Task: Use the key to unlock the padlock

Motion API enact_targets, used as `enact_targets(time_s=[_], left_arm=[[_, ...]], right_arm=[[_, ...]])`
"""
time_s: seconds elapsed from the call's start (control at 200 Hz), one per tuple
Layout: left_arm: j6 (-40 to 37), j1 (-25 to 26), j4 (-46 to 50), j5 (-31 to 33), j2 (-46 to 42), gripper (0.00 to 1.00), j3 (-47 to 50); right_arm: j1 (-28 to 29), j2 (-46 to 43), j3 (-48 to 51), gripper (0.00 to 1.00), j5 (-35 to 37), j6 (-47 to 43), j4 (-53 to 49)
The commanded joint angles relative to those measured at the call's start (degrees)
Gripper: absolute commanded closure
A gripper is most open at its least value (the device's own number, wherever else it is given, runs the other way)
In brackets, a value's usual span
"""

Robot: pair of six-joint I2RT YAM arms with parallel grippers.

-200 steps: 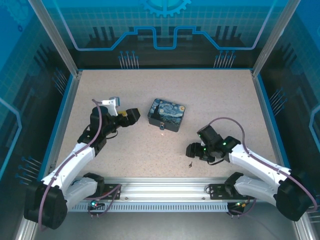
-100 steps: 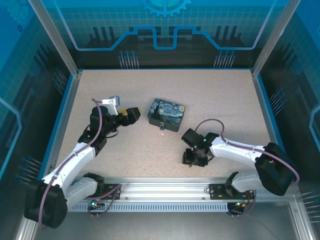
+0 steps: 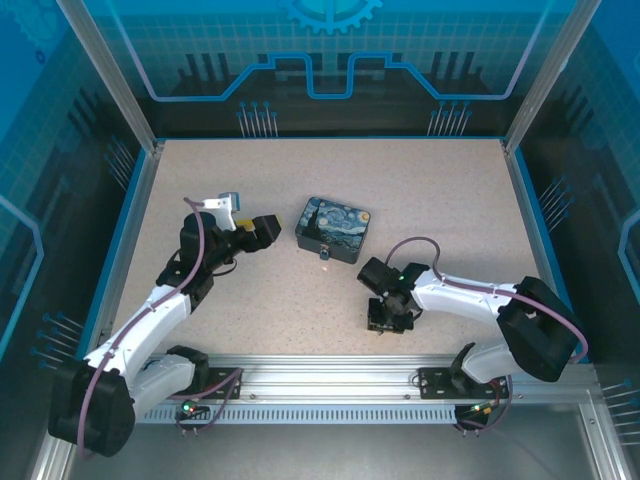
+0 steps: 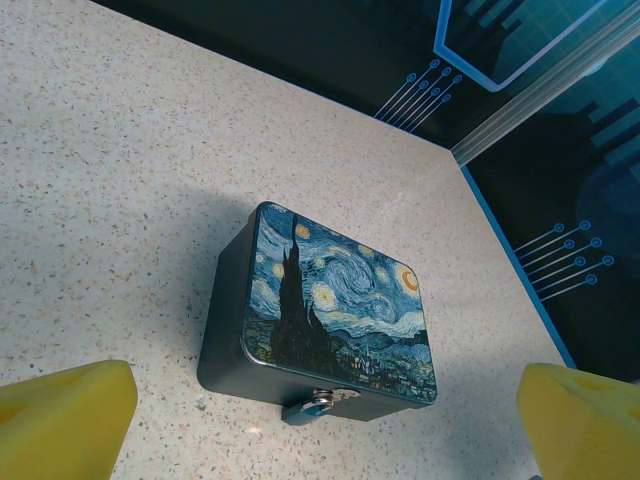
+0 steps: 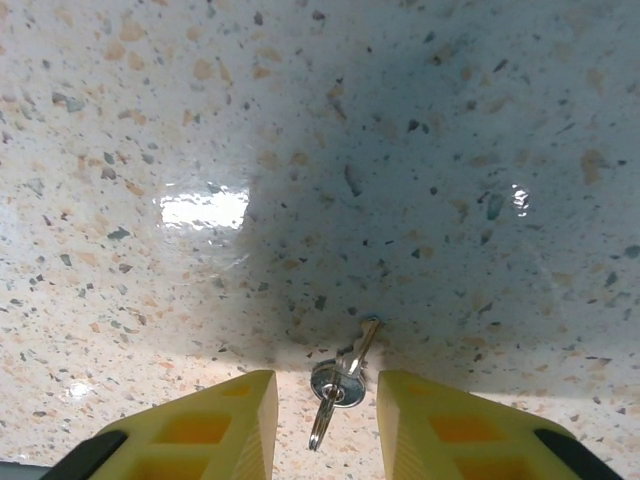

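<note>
**Desk** (image 3: pixel 430 190): a speckled, light surface that spans the middle of the top view, with a blue rim and glass walls around it.

**Left arm** (image 3: pixel 150 310): rises from the lower left of the top view toward the centre.

**Right arm** (image 3: pixel 470 295): reaches from the lower right toward the lower centre.

**Box** (image 3: pixel 334 229): a dark rectangular tin with a painted night-sky lid. It lies flat near the centre of the top view. In the left wrist view it sits at mid-frame.

**Left tool** (image 3: pixel 266 232): stands just left of the box, apart from it. It is spread wide and holds nothing. Its yellow fingers (image 4: pixel 65 415) show at the two lower corners of the left wrist view.

**Right tool** (image 5: pixel 325 425): points down at the desk in the lower centre of the top view, well apart from the box. Its two yellow fingers (image 5: pixel 210 425) stand a little apart at the bottom edge of the right wrist view, pinching nothing.

**Padlock** (image 4: pixel 318 405): a small silvery-blue lock against the lower wall of the box, at the bottom centre of the left wrist view.

**Key** (image 5: pixel 345 372): a thin metal key on a small ring. It lies flat on the desk in the gap between the right tool's fingers, with bare desk on either side of it.
</note>
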State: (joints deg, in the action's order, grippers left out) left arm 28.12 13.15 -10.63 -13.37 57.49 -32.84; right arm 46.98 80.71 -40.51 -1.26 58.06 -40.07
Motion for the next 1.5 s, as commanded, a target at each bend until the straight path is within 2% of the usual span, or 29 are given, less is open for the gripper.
enact_targets(time_s=[0.0,0.33,0.745,1.026,1.241,1.366,1.496], left_arm=[[-1.08,0.18,-0.18,-1.26,-0.29,0.01,0.23],[-1.75,0.14,0.44,-1.01,-0.71,0.01,0.14],[-2.45,0.19,1.40,-0.53,-1.29,0.01,-0.26],[-2.03,0.13,2.70,-1.13,-2.71,0.01,-0.47],[0.26,0.19,4.22,-6.20,-3.00,0.01,-1.77],[1.58,0.18,5.62,-8.64,-3.24,0.01,-2.51],[1.50,0.14,6.06,-7.72,-3.75,0.01,-1.82]], right_arm=[[0.90,0.93,0.26,0.70,0.25,0.01,-2.02],[0.92,2.03,0.53,0.79,-0.60,-1.00,-1.85],[0.92,1.25,-0.18,1.00,0.94,-4.76,-1.23],[-0.20,-5.21,-1.49,1.00,2.48,-15.23,5.92],[-4.40,-9.39,-2.71,1.00,-0.49,-24.32,15.44],[-6.94,-7.80,-6.38,1.00,-3.14,-28.41,16.56],[-7.03,-2.51,-9.54,1.00,-3.81,-32.57,14.77]])
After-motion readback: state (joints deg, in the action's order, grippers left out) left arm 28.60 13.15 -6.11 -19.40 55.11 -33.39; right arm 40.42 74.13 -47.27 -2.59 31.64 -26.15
